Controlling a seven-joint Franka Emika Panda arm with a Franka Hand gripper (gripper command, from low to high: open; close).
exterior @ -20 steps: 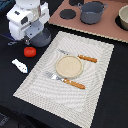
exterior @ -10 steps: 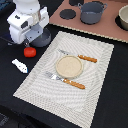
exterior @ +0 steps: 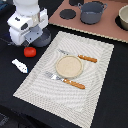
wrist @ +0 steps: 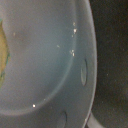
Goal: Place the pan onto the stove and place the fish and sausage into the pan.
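Observation:
The grey-blue pan (exterior: pixel 44 39) sits on the black table at the exterior view's left, mostly hidden under my white gripper (exterior: pixel 35 36). The gripper is low over the pan, and its fingers are hidden, so I cannot tell whether it is open or shut. In the wrist view the pan's inside (wrist: pixel 45 55) fills the picture at very close range, with rivets on its wall (wrist: pixel 83 73). The red sausage (exterior: pixel 30 51) lies just in front of the pan. The white fish (exterior: pixel 20 65) lies nearer still. The pinkish-brown stove (exterior: pixel 95 28) lies at the back, with a dark burner (exterior: pixel 67 14).
A larger grey pot (exterior: pixel 92 12) with two handles stands on the stove, and a beige bowl (exterior: pixel 123 17) is at its right end. A striped placemat (exterior: pixel 95 75) holds a round plate (exterior: pixel 68 66), a fork (exterior: pixel 65 81) and a knife (exterior: pixel 80 57) with orange handles.

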